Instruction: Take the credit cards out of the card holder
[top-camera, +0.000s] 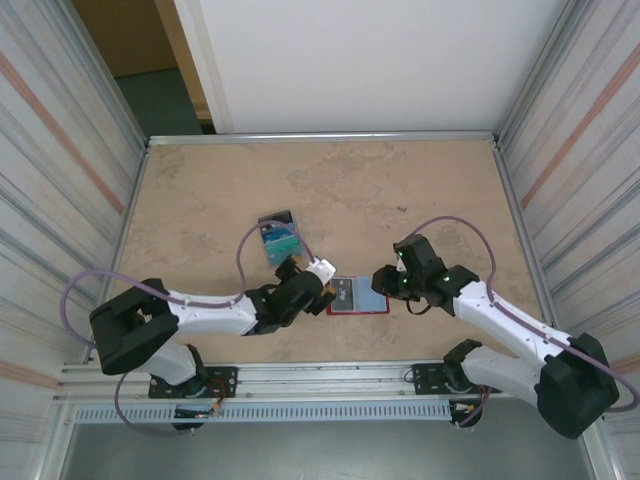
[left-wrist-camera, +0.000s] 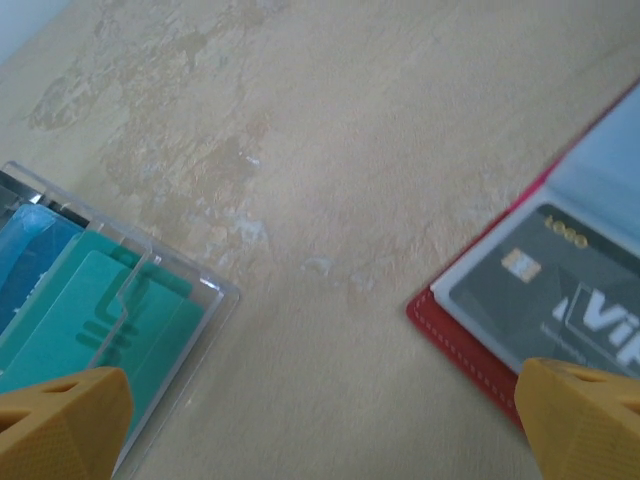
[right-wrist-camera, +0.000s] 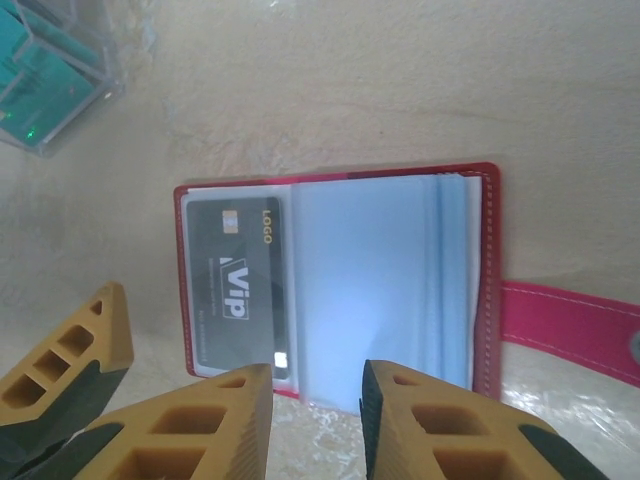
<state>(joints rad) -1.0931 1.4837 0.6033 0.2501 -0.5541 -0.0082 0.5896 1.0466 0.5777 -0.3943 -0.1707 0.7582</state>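
card holder (top-camera: 358, 297) lies open and flat on the table (top-camera: 420, 190), close to the front edge, right between the two arms. dark-red cover down, pale panels (right-wrist-camera: 370, 280) face up. one dark card (right-wrist-camera: 232, 285) sits in a pocket on the side towards the left arm, with a gold chip near one end and "vip" in white letters. the red tab (right-wrist-camera: 570, 320) sticks out flat from the opposite edge, resting on the table.

left gripper (top-camera: 315, 275) hangs just beside the card side of the holder, jaws spread wide with bare table between them. from its wrist camera, one yellow fingertip (left-wrist-camera: 60, 420) shows in front of the corner of a clear case (left-wrist-camera: 190, 300), and the other sits in front of the holder's red corner, right by the dark card.

that clear case has teal cards (left-wrist-camera: 100, 330) stacked inside. it lies farther back on the table, behind the left gripper and apart from the holder.

right gripper (right-wrist-camera: 317, 375) is over on the other side, hovering at the holder's edge. its jaws stand a little apart, a slim gap, with the edge of a pale panel showing through it. whether the fingers touch the holder, can't tell from here.
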